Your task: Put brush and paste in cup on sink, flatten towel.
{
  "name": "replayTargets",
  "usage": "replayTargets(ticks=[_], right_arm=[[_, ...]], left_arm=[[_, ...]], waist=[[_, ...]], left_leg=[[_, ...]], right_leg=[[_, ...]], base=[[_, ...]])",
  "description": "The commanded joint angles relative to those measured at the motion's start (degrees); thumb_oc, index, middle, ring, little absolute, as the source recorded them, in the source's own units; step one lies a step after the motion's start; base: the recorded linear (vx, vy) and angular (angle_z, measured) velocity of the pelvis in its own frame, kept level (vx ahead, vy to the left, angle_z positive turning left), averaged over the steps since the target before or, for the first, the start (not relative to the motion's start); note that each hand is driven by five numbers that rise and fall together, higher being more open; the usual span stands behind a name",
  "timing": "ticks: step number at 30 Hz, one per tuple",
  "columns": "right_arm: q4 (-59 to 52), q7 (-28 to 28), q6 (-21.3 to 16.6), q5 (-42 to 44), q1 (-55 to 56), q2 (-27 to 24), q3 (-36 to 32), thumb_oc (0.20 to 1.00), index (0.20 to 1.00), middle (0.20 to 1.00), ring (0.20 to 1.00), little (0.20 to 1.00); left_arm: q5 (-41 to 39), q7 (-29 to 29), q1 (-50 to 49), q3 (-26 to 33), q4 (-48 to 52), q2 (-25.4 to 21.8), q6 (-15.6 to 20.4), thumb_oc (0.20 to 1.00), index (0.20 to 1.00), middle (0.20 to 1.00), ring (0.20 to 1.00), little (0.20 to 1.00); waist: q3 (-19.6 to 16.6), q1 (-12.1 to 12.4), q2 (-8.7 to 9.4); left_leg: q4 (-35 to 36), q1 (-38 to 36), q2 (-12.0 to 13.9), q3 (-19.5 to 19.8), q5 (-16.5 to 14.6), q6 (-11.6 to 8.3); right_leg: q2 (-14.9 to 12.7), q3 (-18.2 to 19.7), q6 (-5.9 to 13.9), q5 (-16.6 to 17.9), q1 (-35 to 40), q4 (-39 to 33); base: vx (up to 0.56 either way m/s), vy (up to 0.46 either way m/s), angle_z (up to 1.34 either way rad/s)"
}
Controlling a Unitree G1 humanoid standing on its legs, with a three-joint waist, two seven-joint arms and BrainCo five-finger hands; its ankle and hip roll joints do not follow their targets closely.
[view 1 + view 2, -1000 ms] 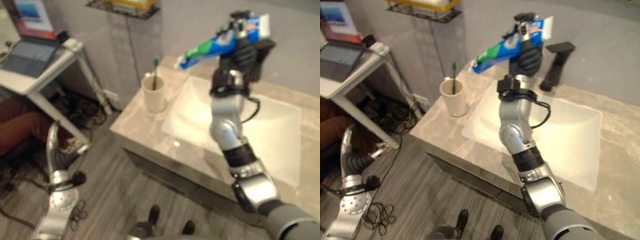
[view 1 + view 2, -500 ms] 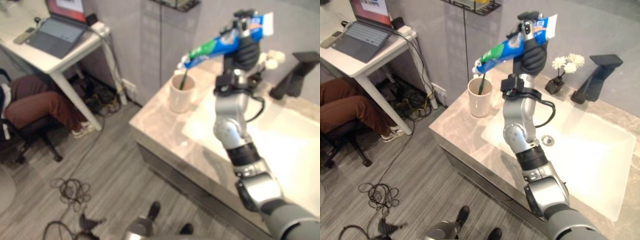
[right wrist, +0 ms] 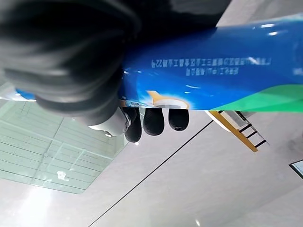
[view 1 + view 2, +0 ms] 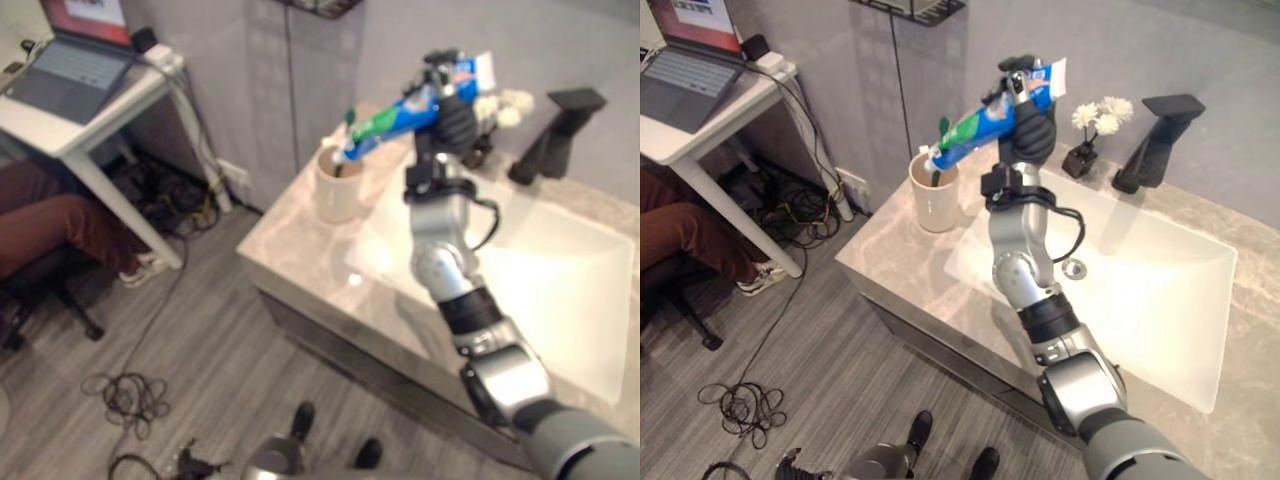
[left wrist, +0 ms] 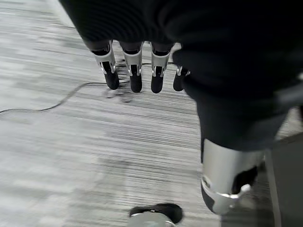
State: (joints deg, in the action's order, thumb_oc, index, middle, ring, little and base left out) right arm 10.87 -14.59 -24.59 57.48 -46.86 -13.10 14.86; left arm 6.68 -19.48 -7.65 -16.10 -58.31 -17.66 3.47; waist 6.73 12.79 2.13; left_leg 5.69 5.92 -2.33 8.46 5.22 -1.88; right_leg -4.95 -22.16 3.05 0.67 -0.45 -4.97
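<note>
Counter edge: the marble counter (image 4: 902,268) ends just left of the cup (image 4: 936,200), at upper centre.
Room: open striped floor (image 4: 810,350) is seen at lower left.
Cup: a green toothbrush (image 4: 943,133) is held upright inside.
Toothpaste tube (image 4: 992,116): gripped by the right hand (image 4: 1028,128), fingers curled round it; cap end over the cup rim.
Sink (image 4: 1155,300): white, rectangular, smooth.
Left hand (image 5: 135,71): fingers hang straight, nothing held.

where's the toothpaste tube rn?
In the eye views, the toothpaste tube is gripped in the right hand, raised over the counter, its capped end tilted down at the cup left of the sink.
</note>
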Motion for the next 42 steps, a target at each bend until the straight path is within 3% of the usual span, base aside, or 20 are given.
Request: replayTargets(ticks=[1, 16, 42], right_arm=[[-1.41, 2.65, -1.70, 0.03, -3.73, -0.38, 2.84, 0.200, 0.200, 0.200, 0.200, 0.200], [-1.56, 2.69, 0.26, -1.42, -5.21, -0.65, 6.01, 0.200, 0.200, 0.200, 0.200, 0.200], [-0.06, 0.86, 0.91, -4.42, -10.31, -1.23, 8.25, 0.200, 0.200, 0.200, 0.200, 0.200]], left_arm=[[4.04, 0.67, 1.38, -2.48, -2.85, -2.95, 1.34, 1.000, 1.000, 1.000, 1.000, 1.000], [4.40, 0.90, 0.62, -2.76, -0.55, -4.16, 1.69, 1.000, 1.000, 1.000, 1.000, 1.000], [2.22, -0.07, -0.26, -1.11, 4.60, -6.72, 2.50, 1.000, 1.000, 1.000, 1.000, 1.000]], waist=[[-3.08, -0.38, 0.87], [-2.07, -0.54, 1.26], [0.46, 0.34, 4.02]], left_leg=[[-0.69, -0.68, 0.98, -3.68, -6.98, 2.44], [-0.69, 0.05, 0.93, -3.70, -6.88, 2.59], [-0.69, 2.71, 0.98, -3.37, -6.28, 2.72]], right_leg=[[-1.21, 3.76, -0.17, -5.24, 0.65, -0.03], [-1.30, 3.92, 0.14, -4.70, -0.30, -0.03], [-1.01, 4.56, 0.76, -3.65, -3.03, -0.03]], base=[[0.00, 0.012, -0.14], [0.00, 0.003, -0.02], [0.00, 0.001, 0.00]])
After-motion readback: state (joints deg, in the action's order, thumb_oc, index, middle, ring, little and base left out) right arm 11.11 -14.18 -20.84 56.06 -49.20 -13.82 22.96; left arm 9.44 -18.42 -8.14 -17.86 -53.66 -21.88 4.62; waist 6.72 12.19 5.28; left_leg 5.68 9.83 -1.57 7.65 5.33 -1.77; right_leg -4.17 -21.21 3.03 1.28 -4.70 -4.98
